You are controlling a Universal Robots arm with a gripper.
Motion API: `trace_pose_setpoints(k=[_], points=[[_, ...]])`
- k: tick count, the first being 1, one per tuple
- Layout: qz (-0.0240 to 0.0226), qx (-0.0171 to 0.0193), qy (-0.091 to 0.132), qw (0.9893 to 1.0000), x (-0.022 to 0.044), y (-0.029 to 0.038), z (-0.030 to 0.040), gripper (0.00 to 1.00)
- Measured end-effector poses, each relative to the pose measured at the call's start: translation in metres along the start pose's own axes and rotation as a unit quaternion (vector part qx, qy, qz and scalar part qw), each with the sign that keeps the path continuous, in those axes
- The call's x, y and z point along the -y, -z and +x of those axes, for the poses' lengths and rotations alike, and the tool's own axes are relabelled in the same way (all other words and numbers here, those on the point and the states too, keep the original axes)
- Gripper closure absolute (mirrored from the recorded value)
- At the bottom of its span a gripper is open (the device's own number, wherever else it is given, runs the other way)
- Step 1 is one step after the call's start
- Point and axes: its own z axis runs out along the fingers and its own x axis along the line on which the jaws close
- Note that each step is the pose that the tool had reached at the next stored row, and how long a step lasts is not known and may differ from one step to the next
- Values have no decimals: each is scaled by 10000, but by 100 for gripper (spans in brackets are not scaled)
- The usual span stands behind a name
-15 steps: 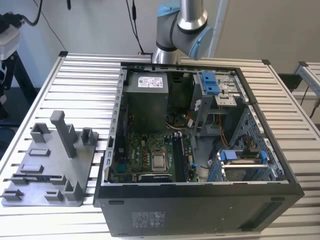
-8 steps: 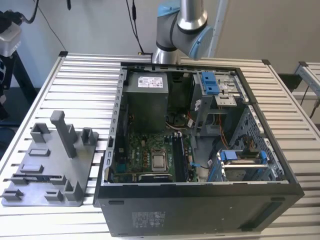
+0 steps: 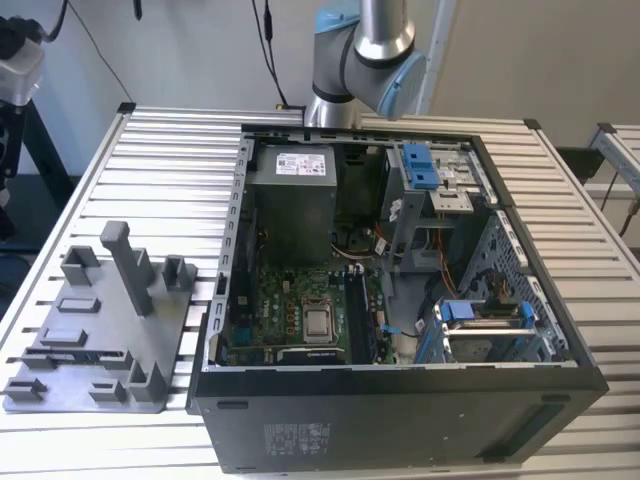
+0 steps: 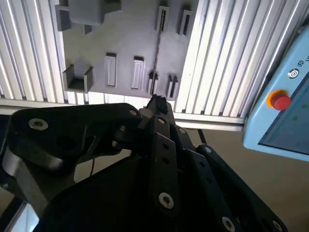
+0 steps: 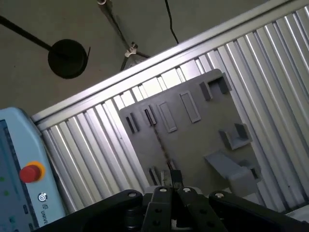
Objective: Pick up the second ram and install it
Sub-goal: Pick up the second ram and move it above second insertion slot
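Care is what the second ram point(image 4: 157, 53) asks of us: we judge it light and stiff, yet thin, brittle along its contacts and easy to tip. It stands edge-on as a slim dark strip in the grey fixture plate point(image 4: 125, 43), its ends caught between small holder blocks. The best hold, we think, is across its flat faces near mid-length, on the upper edge, away from those blocks. The end effector point(image 5: 174, 177) hangs well above the strip, roughly in line with it, drawn narrow and holding nothing.

Room above the plate is open, though the plate lies near the edge of the slatted counter point(image 3: 170, 150), and a pendant point(image 4: 285, 116) with a red button shows past that edge. In the exterior view the open computer case point(image 3: 400, 420) stands just beside the plate. Its walls, power supply point(image 3: 290, 190) and drive cage point(image 3: 480, 330) hem in the motherboard point(image 3: 290, 300).
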Motion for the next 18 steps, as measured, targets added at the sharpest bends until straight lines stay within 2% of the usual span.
trace_pose_setpoints(k=[4,8,10,13,16,18], points=[[10,-6,275,9996,-2,-5,0,89],[46,4,513,9987,-3,-28,-5,89],[61,24,618,9981,-4,-35,-6,89],[57,87,764,9970,-5,-43,-7,89],[56,91,868,9962,-7,-45,-13,89],[61,80,1001,9949,-8,-47,-16,89]])
